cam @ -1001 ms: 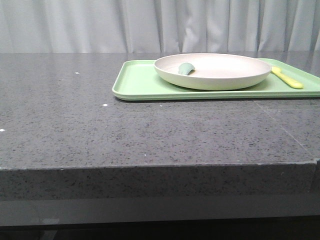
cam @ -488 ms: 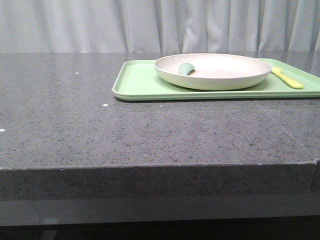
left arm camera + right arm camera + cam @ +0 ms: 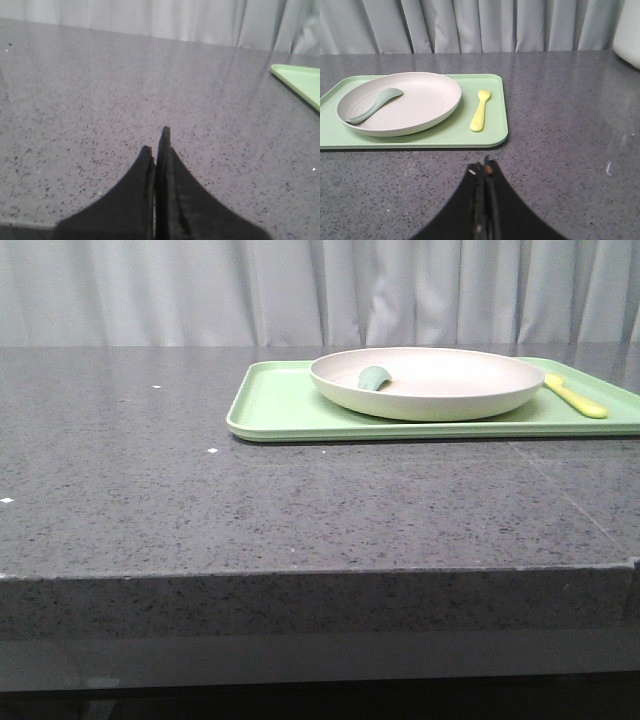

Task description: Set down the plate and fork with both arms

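Lying on tray point(image 3: 492, 127), fork point(image 3: 480, 110) tines toward curtain; both end effectors closed, empty

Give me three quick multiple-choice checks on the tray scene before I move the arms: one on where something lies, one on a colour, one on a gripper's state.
1. Where does the spoon lie?
A. In the plate
B. On the bare tray beside the fork
C. On the stone table

2. What colour is the fork?
A. Grey-green
B. Pale yellow
C. White

3. How does the right gripper stand?
A. Open around the fork
B. Shut on the plate's rim
C. Shut, holding nothing

Answers:
1. A: the spoon rests inside the cream plate, its handle leaning on the rim.
2. B: the fork is pale yellow, lying on the light-green tray next to the plate.
3. C: the fingers meet with no gap, over the dark table, short of the tray.
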